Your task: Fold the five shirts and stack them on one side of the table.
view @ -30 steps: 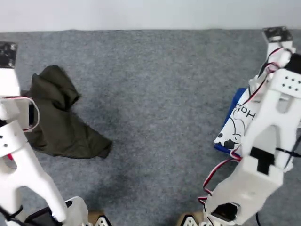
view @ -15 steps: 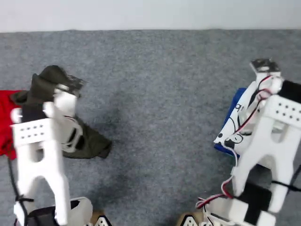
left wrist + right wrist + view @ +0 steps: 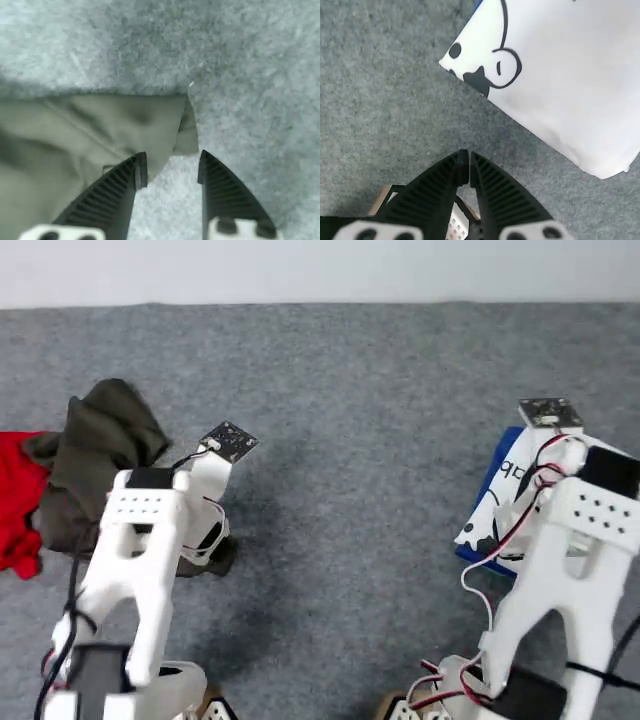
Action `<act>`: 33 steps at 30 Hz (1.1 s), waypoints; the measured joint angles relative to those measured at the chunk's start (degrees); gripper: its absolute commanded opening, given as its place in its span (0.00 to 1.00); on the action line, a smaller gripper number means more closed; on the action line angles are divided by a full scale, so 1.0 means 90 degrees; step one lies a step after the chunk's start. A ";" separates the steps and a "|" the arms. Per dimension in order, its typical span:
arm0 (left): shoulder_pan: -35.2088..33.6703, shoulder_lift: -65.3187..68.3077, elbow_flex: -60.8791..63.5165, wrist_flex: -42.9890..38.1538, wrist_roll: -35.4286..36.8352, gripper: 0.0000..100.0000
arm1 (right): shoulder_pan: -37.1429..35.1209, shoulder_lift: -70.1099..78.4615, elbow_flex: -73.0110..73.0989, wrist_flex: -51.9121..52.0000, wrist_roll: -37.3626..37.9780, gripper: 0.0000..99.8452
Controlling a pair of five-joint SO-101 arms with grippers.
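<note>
A crumpled olive shirt (image 3: 95, 455) lies at the table's left, and a red shirt (image 3: 15, 500) lies partly under it at the far left edge. My left gripper (image 3: 169, 167) is open just above the olive shirt's (image 3: 90, 135) near right corner, which lies between its fingers. At the right side sits a folded white shirt (image 3: 500, 505) with black print, on top of a blue one (image 3: 497, 462). Beside the white shirt's (image 3: 560, 75) corner my right gripper (image 3: 469, 156) hangs shut over bare mat, holding nothing.
Grey mat (image 3: 350, 440) covers the table, with a wide bare stretch between the two arms. A pale wall runs along the far edge. The arms' bases stand at the near edge.
The left arm has swung in from the far left edge to the olive shirt's near right corner, uncovering the red shirt. The right arm has moved toward the near edge, beside the folded stack.
</note>
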 measured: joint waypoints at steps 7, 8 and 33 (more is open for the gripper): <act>0.0078 0.1426 -0.0508 -0.0420 0.0010 0.15 | 0.0000 -0.0342 0.0059 0.0000 0.0000 0.01; 0.0088 0.1602 -0.0518 -0.0527 0.0020 0.12 | 0.0000 -0.0361 0.0059 0.0000 0.0000 0.01; 0.1035 -0.0840 -0.5197 0.1465 0.0694 0.00 | -0.0078 -0.0703 0.0068 0.0000 0.0000 0.01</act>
